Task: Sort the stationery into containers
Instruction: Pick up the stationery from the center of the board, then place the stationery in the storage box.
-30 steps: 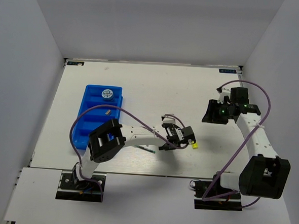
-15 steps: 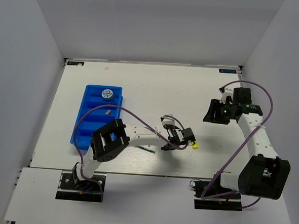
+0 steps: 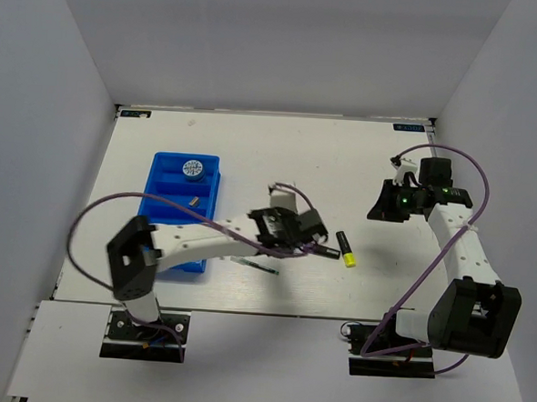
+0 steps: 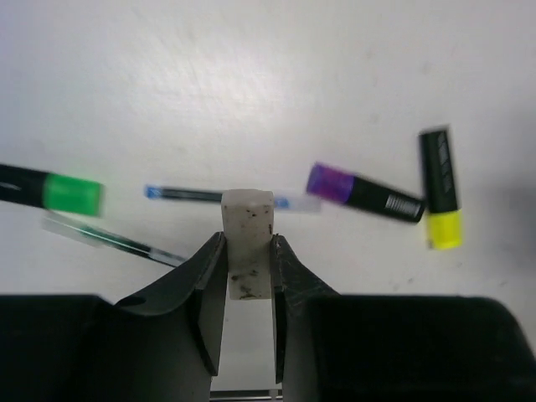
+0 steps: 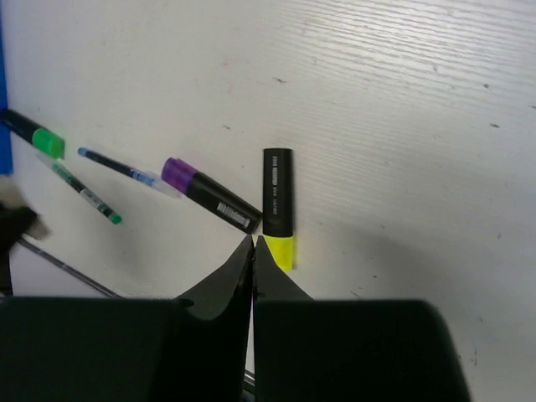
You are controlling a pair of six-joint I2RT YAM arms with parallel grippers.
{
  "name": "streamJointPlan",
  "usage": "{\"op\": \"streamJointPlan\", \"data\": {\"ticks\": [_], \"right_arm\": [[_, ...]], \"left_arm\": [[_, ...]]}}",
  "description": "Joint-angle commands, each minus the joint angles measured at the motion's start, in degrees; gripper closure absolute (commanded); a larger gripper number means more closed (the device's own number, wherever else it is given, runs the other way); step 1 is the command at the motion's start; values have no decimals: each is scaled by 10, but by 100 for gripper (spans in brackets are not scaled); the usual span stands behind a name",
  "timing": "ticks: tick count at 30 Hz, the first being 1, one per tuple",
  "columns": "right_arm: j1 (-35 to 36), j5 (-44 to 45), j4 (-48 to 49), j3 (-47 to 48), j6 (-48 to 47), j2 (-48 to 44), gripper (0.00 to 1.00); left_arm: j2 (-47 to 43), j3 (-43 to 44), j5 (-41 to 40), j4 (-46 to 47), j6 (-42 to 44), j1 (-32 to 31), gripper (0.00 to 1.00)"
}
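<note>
My left gripper [image 4: 248, 240] is shut on a small whitish eraser block [image 4: 247, 213] and holds it above the table. Beneath it lie a purple-ended marker [image 4: 364, 193], a yellow-ended marker [image 4: 440, 188], a green-ended marker [image 4: 50, 191] and two thin pens [image 4: 188, 194]. In the top view the left gripper [image 3: 289, 230] hangs at mid-table, right of the blue tray [image 3: 157, 180]. That tray holds a patterned roll [image 3: 191, 169] and a small eraser [image 3: 195, 199]. My right gripper [image 5: 254, 243] is shut on nothing, raised at the right [image 3: 387, 204], with the yellow-ended marker [image 5: 278, 205] below it.
A thin pen [image 3: 255, 265] lies near the front edge, right of the tray. White walls close in the table at the left, the back and the right. The left arm's purple cable loops over the tray's near end.
The left gripper closed on the eraser and moved left, away from the yellow-ended marker, while its elbow swung out to the left. The right gripper snapped shut and stayed in place.
</note>
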Motion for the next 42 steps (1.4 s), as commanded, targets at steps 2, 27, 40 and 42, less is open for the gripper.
{"op": "streamJointPlan", "data": {"ticks": [2,27,40,42], "right_arm": [[3,-78,-17,-7,-38,-5,96],[2,-92,-30,1,-51,24,47],[3,-99,-39,5,-68,42,23],[5,-98,-43,6,-72,50,27]], "left_arm": [[-145,-45,-77,-29,58,100,100],[-44,-58,-94,-4,2,490,97],[0,-43,-59,21,12,521,36],[-9,-43,-50,33,24,524,29]]}}
